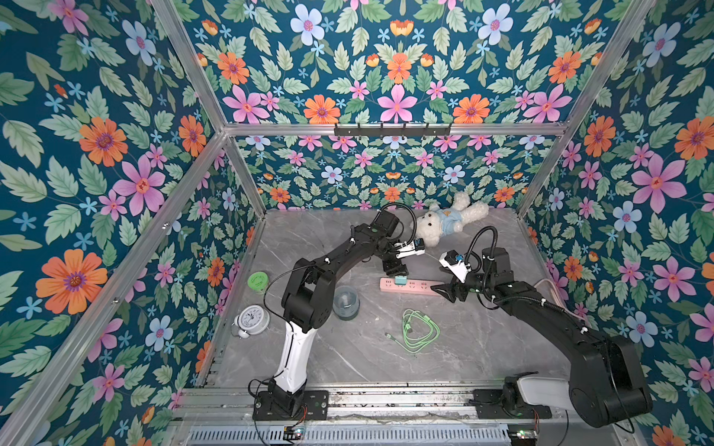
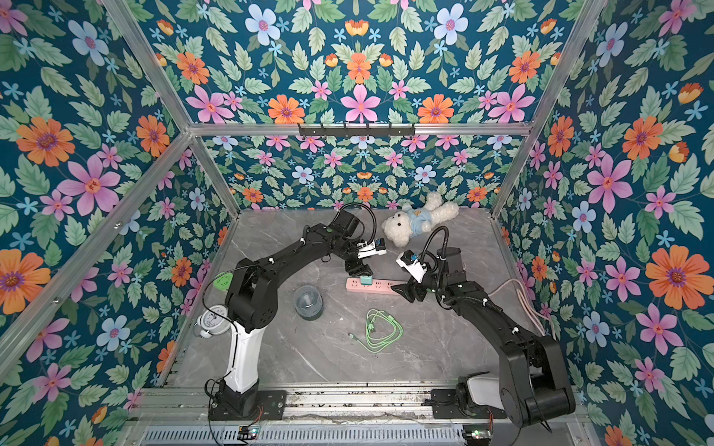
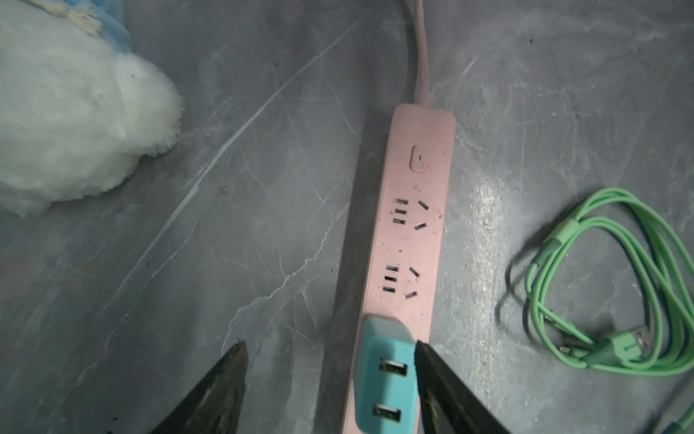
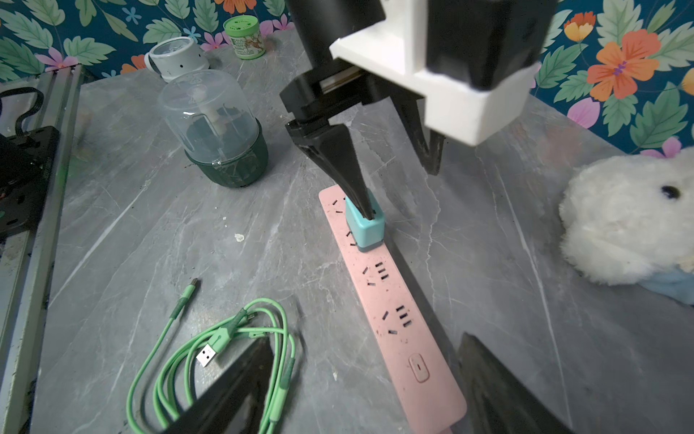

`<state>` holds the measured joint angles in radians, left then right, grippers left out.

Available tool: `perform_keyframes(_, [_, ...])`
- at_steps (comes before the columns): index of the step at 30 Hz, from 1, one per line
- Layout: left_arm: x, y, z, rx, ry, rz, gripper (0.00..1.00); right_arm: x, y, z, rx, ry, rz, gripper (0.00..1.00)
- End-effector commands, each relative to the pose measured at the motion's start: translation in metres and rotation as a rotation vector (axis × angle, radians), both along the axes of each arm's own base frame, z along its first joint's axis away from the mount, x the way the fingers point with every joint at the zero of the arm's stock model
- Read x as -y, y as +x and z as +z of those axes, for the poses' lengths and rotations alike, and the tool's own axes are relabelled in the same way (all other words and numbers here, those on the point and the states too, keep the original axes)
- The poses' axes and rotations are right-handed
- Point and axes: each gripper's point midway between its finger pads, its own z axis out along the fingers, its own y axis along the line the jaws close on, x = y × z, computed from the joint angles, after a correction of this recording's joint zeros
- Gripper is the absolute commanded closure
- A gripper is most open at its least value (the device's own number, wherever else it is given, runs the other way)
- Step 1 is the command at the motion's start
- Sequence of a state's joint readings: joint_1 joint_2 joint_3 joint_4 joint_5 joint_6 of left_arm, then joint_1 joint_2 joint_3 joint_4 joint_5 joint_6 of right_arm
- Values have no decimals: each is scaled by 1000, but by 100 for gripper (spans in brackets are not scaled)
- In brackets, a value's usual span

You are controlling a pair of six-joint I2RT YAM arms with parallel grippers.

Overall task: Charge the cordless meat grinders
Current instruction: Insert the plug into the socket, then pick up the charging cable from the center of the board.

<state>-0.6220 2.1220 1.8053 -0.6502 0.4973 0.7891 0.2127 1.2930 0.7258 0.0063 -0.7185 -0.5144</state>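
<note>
In both top views the meat grinder is standing below frame centre; wrist views are revealing the left tool released, one jaw touching the teal adapter, right tool gaping

Black arms; white lower links; looping black cables.

Nothing is legible: print on the green jar and on the clock is too small.
</note>
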Motion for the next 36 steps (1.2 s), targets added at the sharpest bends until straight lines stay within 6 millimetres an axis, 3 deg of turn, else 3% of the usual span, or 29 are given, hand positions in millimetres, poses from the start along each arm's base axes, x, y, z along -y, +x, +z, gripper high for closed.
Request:
perform_keyframes(1, [2,13,17,0,-51,96,25,-3,8,15,23,33,-56,20])
perform_keyframes(6, [-16,26,40,-54,-155,271,21,-16,5,15,-1,10,-149,21])
perform_keyframes(12, [-38,21,59,-34,-302,438,22,-24,-4,-4,-293,78,-321,28])
perform_keyframes(18, [-55,3,55,-100,-348,550,22,-52,-38,-36,-451,19,-356,32])
perform_keyframes(23, [-75,8,45,-75,-355,688,23,-62,-55,-67,-573,-26,-419,33])
perform_keyframes(31, [-83,-5,53,-75,-414,715,25,-77,-71,-107,-651,-194,-467,39])
perform_keyframes(36, [-85,-5,52,-69,-416,730,26,-81,-79,-119,-673,-282,-484,46])
